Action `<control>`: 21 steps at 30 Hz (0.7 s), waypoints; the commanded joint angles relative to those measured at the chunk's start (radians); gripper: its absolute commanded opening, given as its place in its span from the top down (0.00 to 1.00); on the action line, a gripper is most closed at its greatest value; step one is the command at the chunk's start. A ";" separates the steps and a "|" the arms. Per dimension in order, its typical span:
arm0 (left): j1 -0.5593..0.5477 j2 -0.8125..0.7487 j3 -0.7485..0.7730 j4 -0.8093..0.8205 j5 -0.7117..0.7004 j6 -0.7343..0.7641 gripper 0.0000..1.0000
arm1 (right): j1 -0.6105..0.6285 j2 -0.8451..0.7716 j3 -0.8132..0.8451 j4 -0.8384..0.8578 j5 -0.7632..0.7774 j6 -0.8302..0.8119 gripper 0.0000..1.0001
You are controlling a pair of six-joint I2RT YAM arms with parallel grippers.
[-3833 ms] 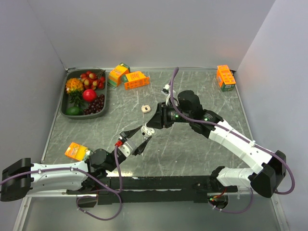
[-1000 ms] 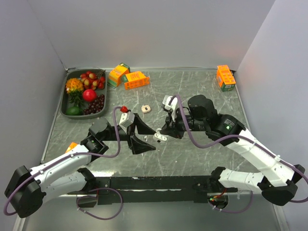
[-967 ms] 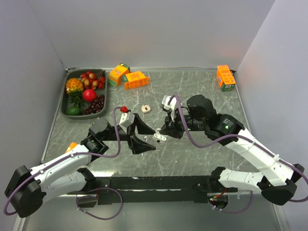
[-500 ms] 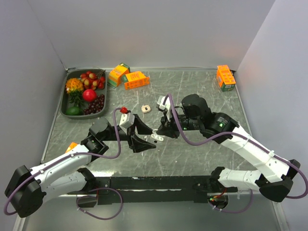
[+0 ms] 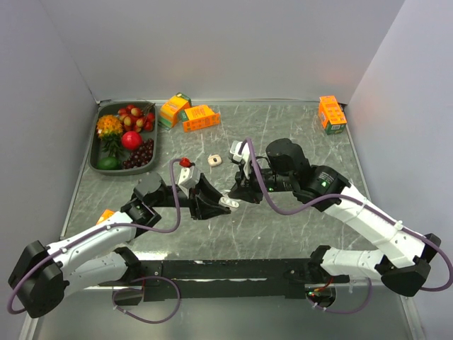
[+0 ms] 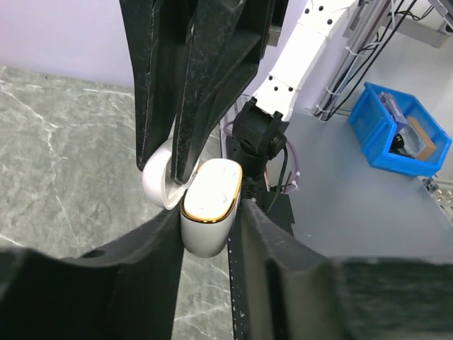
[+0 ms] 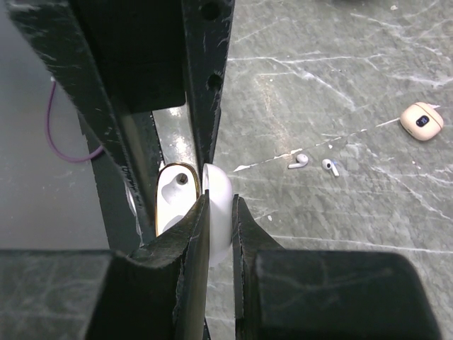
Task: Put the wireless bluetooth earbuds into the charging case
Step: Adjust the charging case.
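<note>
An open white charging case with a gold rim is held between both grippers above the table's middle. My left gripper is closing on the case body; in the top view it is at mid-table. My right gripper is shut on the hinged lid, with the case's empty socket beside it; in the top view it meets the left gripper. Two tiny white earbuds lie loose on the marble table beyond the case.
A small beige case lies behind the grippers, also in the right wrist view. A fruit tray stands back left. Orange boxes sit at the back, back right and near the left arm.
My right gripper carried the case leftward into the left gripper's open fingers. The left gripper is closing on the case body.
</note>
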 commanded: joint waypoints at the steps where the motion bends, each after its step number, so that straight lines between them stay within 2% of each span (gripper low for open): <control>1: -0.005 0.012 0.028 0.019 0.030 0.008 0.61 | 0.011 0.009 0.045 0.039 -0.016 -0.001 1.00; 6: -0.005 0.013 0.027 0.026 0.027 0.002 0.65 | 0.013 0.009 0.046 0.039 -0.017 -0.002 1.00; 9: -0.006 0.015 0.030 0.023 0.027 0.006 0.81 | 0.011 0.007 0.045 0.040 -0.014 0.004 1.00; 10: -0.005 0.016 0.028 0.023 0.022 0.008 0.92 | 0.013 0.006 0.046 0.042 -0.013 0.007 1.00; 11: -0.006 0.010 0.027 0.022 0.016 0.011 0.98 | 0.013 0.004 0.046 0.043 -0.013 0.010 0.96; 12: -0.006 0.007 0.021 0.022 0.005 0.012 0.99 | 0.011 0.001 0.048 0.043 -0.016 0.016 0.85; 13: -0.006 -0.001 0.018 0.023 -0.003 0.014 0.99 | 0.013 -0.003 0.049 0.046 -0.016 0.021 0.80; 21: -0.007 -0.028 0.002 0.022 -0.050 0.029 0.99 | 0.011 -0.020 0.081 0.054 0.006 0.064 0.52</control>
